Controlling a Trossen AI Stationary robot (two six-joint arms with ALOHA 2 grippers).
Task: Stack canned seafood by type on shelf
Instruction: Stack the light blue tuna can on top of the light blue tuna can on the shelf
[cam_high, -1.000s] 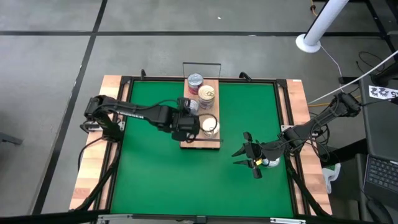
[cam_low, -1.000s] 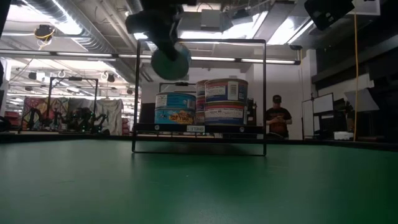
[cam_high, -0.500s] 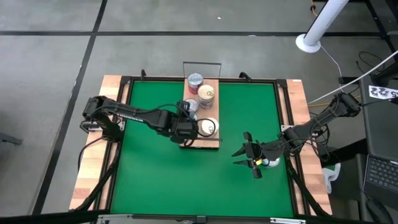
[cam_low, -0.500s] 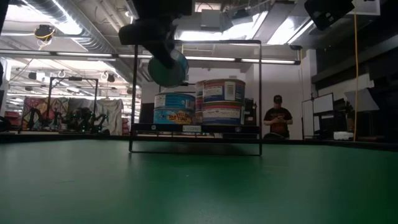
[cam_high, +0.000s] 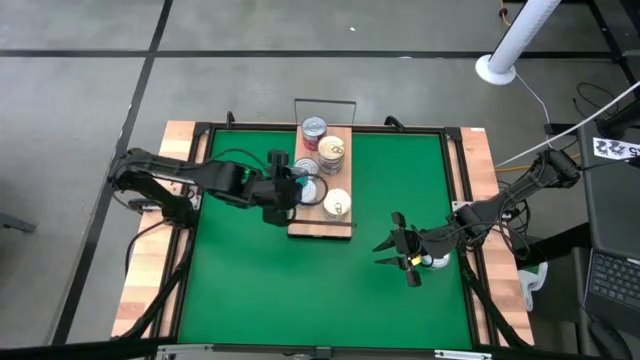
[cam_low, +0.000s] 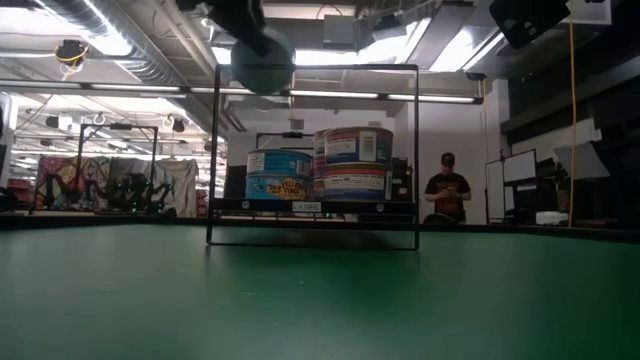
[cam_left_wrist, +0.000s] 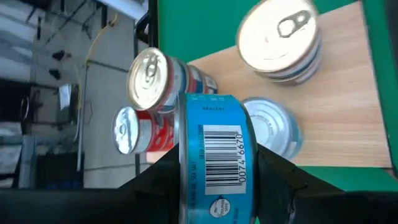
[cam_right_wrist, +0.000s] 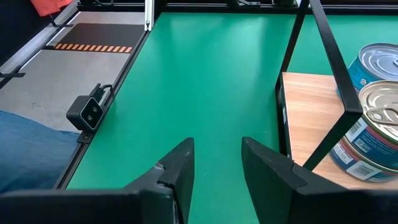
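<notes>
My left gripper (cam_high: 290, 190) is over the left edge of the shelf (cam_high: 340, 228), shut on a blue-labelled tin (cam_left_wrist: 214, 155) that stands on edge. In the low view this tin (cam_low: 262, 60) hangs high above the shelf rail (cam_low: 312, 68). On the wood board sit a cream-topped tin (cam_high: 337, 203), a silver-topped blue tin (cam_left_wrist: 270, 124), a gold-topped tin (cam_high: 333, 150) and a red-labelled tin (cam_high: 314, 128). My right gripper (cam_high: 395, 250) waits, open, over the green mat to the right of the shelf's near end, with nothing between its fingers (cam_right_wrist: 180, 165). My left gripper pinches the blue tin by its two flat round faces, one finger (cam_left_wrist: 155, 183) on each side. The labelled wall with the barcode (cam_left_wrist: 214, 165) faces the wrist camera. The fingers slant down from the table's left. The tin is on edge, lifted clear of the shelf and the other tins.
Thin dark wire rails (cam_high: 325, 101) rise at the shelf's short ends; one (cam_right_wrist: 329, 50) stands close in front of my right gripper. The green mat (cam_high: 250, 290) lies open at the near side. A person (cam_low: 445, 190) stands in the room far behind the table.
My left gripper has drawn back slightly toward the table's left edge and risen, carrying the blue tin on edge. The tin has risen higher over the shelf's left edge. My right arm has kept still.
</notes>
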